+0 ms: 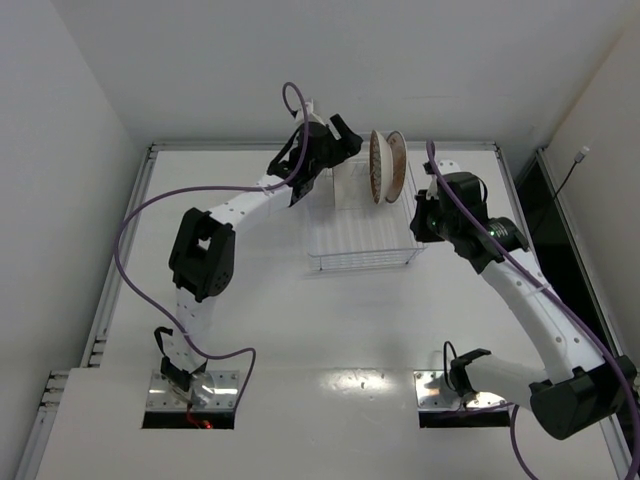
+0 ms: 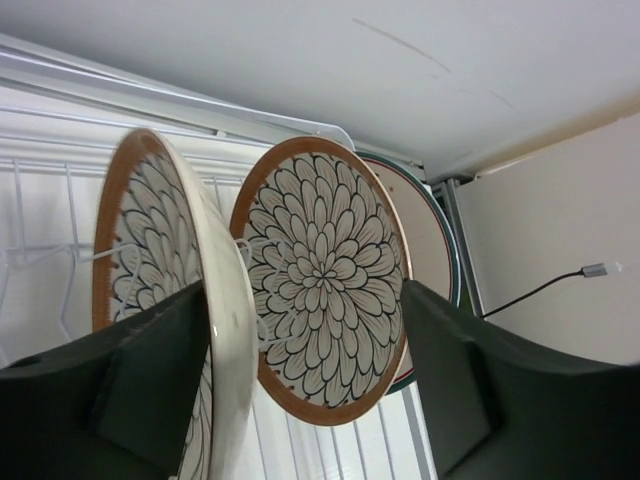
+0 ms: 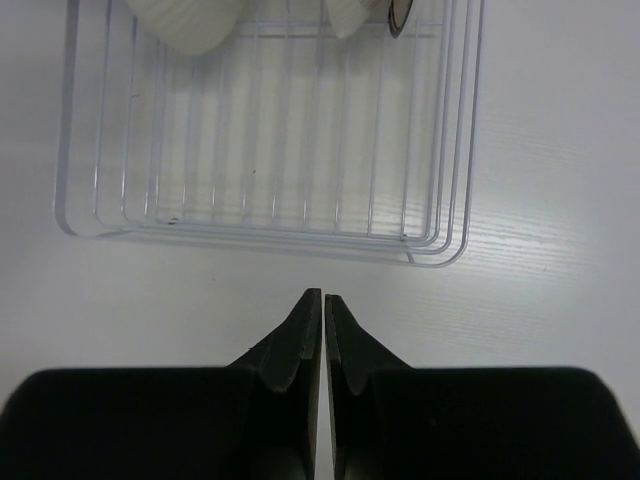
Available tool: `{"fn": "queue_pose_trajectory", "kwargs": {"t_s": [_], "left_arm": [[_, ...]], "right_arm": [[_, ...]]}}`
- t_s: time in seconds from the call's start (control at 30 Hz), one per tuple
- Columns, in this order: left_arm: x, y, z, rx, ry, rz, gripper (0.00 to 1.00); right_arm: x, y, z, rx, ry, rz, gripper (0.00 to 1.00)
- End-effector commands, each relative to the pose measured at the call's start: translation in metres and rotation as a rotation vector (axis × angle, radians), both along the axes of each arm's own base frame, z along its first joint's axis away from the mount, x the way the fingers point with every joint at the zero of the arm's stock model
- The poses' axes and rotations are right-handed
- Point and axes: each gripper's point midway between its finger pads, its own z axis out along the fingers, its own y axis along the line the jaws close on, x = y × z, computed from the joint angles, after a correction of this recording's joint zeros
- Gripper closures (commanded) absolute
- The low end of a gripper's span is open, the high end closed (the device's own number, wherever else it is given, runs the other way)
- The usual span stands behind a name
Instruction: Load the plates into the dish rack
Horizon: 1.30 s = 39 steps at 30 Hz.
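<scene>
Three round shallow plates stand on edge at the far end of the rectangular white wire dish rack [image 1: 365, 255]: two brown-rimmed petal-pattern plates [image 2: 325, 280] and a pale dark-ringed plate [image 2: 432, 230] behind them. The left gripper [image 1: 348, 143] is spread beside the nearest rim, with no clamp evident. The right gripper [image 3: 323, 300] is pressed together and empty, above the white table [image 3: 560, 300]. Loading appears complete — only arm retraction remains.

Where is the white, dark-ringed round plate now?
Left wrist view, right of centre: the dark-ringed plate stands in the white wire dish rack, behind the middle brown-rimmed plate.
</scene>
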Motion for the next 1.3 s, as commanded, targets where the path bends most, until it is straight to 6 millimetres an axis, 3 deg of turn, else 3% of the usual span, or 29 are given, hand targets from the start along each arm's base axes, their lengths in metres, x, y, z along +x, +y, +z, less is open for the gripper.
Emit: {"fn": "queue_pose_trajectory", "kwargs": {"t_s": [0.0, 0.07, 0.17, 0.4, 0.53, 0.57, 0.6, 0.63, 0.7, 0.83, 0.93, 0.97, 1.03, 1.07, 1.13, 1.17, 1.2, 1.27], "left_arm": [[-0.005, -0.005, 0.043, -0.077, -0.075, -0.014, 0.27], [-0.005, -0.005, 0.050, -0.082, -0.082, -0.014, 0.27], [-0.005, -0.004, 0.042, -0.071, -0.064, -0.014, 0.27], [-0.011, 0.001, 0.051, -0.074, -0.073, -0.005, 0.26], [-0.016, 0.005, 0.065, -0.048, -0.102, -0.010, 0.21], [-0.018, 0.007, 0.068, -0.039, -0.109, -0.012, 0.20], [-0.023, 0.011, 0.080, -0.024, -0.137, -0.015, 0.19], [-0.025, 0.016, 0.084, -0.013, -0.148, -0.003, 0.10], [-0.031, 0.026, 0.099, 0.022, -0.186, 0.016, 0.00], [-0.040, 0.042, 0.116, 0.090, -0.215, 0.043, 0.00], [-0.049, 0.052, 0.110, 0.169, -0.195, 0.042, 0.00], [-0.061, 0.056, 0.119, 0.181, -0.199, 0.041, 0.00], [-0.076, 0.059, 0.115, 0.247, -0.210, 0.016, 0.00], [-0.089, 0.072, 0.132, 0.264, -0.235, 0.049, 0.00], [-0.111, 0.075, 0.125, 0.333, -0.247, 0.034, 0.00], [-0.120, 0.084, 0.125, 0.360, -0.246, 0.063, 0.00], [-0.142, 0.090, 0.129, 0.373, -0.263, 0.058, 0.00], [-0.160, 0.106, 0.129, 0.413, -0.274, 0.071, 0.00]], "right_arm": [[0.002, 0.000, 0.013, 0.008, -0.034, 0.008, 0.97], [0.002, 0.000, 0.013, 0.008, -0.034, 0.008, 0.91], [0.001, 0.001, 0.015, 0.013, -0.032, 0.016, 0.89], [-0.001, 0.000, 0.020, 0.009, -0.043, 0.021, 0.89], [-0.001, -0.005, 0.024, -0.012, -0.048, 0.009, 0.70], [-0.004, -0.006, 0.026, -0.011, -0.049, 0.009, 0.52], [-0.003, -0.008, 0.026, -0.019, -0.052, -0.002, 0.45], [-0.004, -0.011, 0.025, -0.029, -0.046, -0.012, 0.33], [-0.005, -0.013, 0.026, -0.038, -0.045, -0.022, 0.26], [-0.010, -0.017, 0.027, -0.053, -0.023, -0.030, 0.17], [-0.013, -0.018, 0.028, -0.049, -0.009, -0.036, 0.11], [-0.013, -0.018, 0.027, -0.049, -0.009, -0.036, 0.11], [-0.016, -0.017, 0.025, -0.048, 0.004, -0.028, 0.08], [-0.018, -0.018, 0.023, -0.052, 0.015, -0.028, 0.08], [-0.021, -0.019, 0.023, -0.052, 0.014, -0.028, 0.07], [-0.022, -0.022, 0.021, -0.064, 0.024, -0.037, 0.07], [-0.026, -0.023, 0.017, -0.071, 0.044, -0.037, 0.07], [-0.028, -0.025, 0.016, -0.081, 0.051, -0.045, 0.07]]}}
